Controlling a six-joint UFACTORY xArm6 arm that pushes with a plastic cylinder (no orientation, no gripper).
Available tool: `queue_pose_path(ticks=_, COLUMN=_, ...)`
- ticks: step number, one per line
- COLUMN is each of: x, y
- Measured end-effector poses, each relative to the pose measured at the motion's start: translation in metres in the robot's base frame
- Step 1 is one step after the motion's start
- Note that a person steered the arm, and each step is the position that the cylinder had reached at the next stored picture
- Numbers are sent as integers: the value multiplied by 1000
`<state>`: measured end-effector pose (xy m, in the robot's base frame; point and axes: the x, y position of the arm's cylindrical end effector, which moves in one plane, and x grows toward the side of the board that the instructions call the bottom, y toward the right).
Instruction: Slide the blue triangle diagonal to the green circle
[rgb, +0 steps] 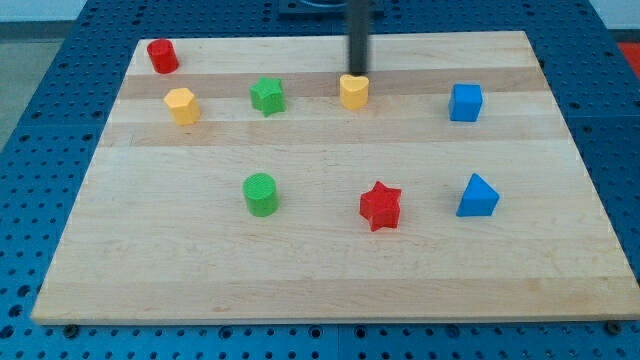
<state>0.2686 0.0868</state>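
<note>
Camera view, single frame. No jaws on this rig, so no open/shut state to report: only a straight dark rod (358, 35) entering from the view's top centre, w/ my tip (358, 72) at its lower end. Tip just above the yellow block (353, 90) (rounded, heart-like; exact shape unclear), at or very near its top edge; contact not resolvable.

Outward from tip, same upper row: green star (267, 95) to the view's left, yellow block no. 2 (182, 105) (hexagon-like) further left, red cylinder (162, 56) near top-left corner. Blue cube (465, 102) to the view's right.

Lower row, well apart from tip: green circle (261, 193) at left-centre; red star (380, 205) right of it; blue triangle (477, 196) furthest right, directly below blue cube. Triangle and circle at approx. the same height in view, red star between them.

All blocks separate, none touching. Resting on light wooden worktop (330, 270), itself on blue perforated base (30, 200).
</note>
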Motion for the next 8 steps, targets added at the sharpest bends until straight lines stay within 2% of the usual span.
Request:
queue_pose_path(ticks=1, x=22, y=103)
queue_pose_path(ticks=2, x=90, y=173)
queue_pose_path(ticks=3, x=172, y=199)
queue_pose_path(ticks=4, x=216, y=192)
queue_pose_path(ticks=5, x=220, y=175)
queue_pose_path(ticks=8, x=274, y=125)
